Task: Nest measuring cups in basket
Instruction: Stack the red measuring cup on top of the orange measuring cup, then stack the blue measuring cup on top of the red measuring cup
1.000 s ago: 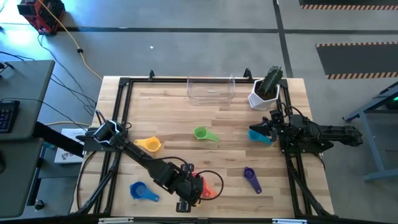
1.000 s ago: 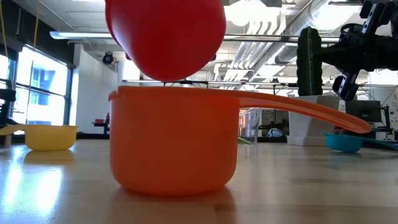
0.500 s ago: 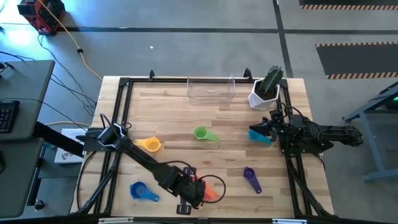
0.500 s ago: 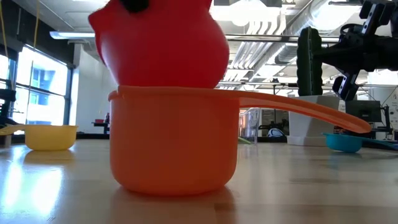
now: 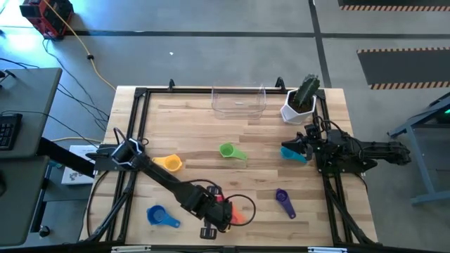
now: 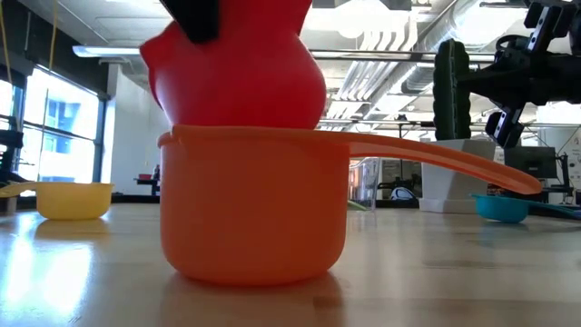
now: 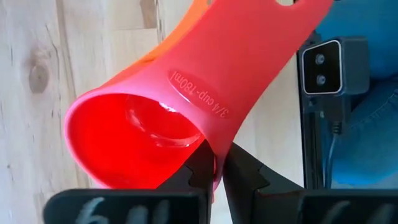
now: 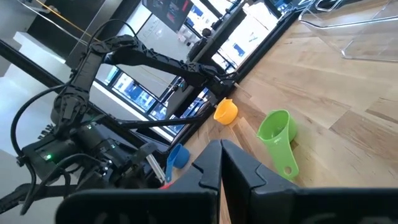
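Observation:
My left gripper is near the table's near edge, shut on the red cup. The red cup's bottom sits tilted inside the orange cup, which stands on its base on the wood; the orange handle points right. My right gripper waits shut above the teal cup at the table's right side. Yellow, green, purple and blue cups lie apart on the table. The clear basket sits at the far edge. My left gripper pinches the red cup at its rim where the handle joins the bowl. One finger is on the bowl's inner side, the other outside. The cup is tilted, its bottom inside the orange cup.
A white pot with a green cactus stands right of the basket, close to my right arm. Black frame rails run along the table's edges. The low-view camera sits just on the near side of the orange cup.
My left gripper has moved down and tipped. The red cup, which hung just above the orange cup's rim, has sunk with its bottom into the orange cup and leans more. The orange cup has stayed in place.

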`<state>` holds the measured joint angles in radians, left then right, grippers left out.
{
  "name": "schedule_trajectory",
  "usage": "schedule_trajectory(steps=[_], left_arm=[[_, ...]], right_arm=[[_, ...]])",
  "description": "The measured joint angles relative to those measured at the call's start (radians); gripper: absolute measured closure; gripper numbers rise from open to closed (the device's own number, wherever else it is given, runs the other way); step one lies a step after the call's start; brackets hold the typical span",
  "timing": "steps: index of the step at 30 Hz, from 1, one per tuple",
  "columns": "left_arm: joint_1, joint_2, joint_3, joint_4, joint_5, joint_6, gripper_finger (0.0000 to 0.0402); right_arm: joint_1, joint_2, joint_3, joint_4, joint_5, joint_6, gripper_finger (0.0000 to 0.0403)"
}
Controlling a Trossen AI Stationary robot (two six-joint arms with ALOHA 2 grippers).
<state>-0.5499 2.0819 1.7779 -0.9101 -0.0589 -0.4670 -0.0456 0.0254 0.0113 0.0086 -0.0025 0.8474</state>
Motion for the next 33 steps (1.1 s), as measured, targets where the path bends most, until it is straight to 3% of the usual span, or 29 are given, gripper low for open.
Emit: schedule_trajectory(steps=[8, 21, 27, 33], left_arm=[[0.009, 0.0, 0.0, -0.001, 0.0, -0.003, 0.0359], [0.016, 0.0, 0.0, -0.007, 0.002, 0.0, 0.0357], [0.012, -0.007, 0.0, -0.061, 0.004, 0.031, 0.0358], [-0.002, -0.017, 0.0, -0.196, 0.002, -0.042, 0.0359]], right_arm=[[0.0, 0.0, 0.0, 0.0, -0.002, 0.0, 0.0402], [0.0, 0.0, 0.0, -0.001, -0.002, 0.0, 0.0402], [0.0, 0.0, 0.0, -0.001, -0.002, 0.0, 0.0402], [0.0, 0.0, 0.0, -0.001, -0.002, 0.0, 0.0402]])
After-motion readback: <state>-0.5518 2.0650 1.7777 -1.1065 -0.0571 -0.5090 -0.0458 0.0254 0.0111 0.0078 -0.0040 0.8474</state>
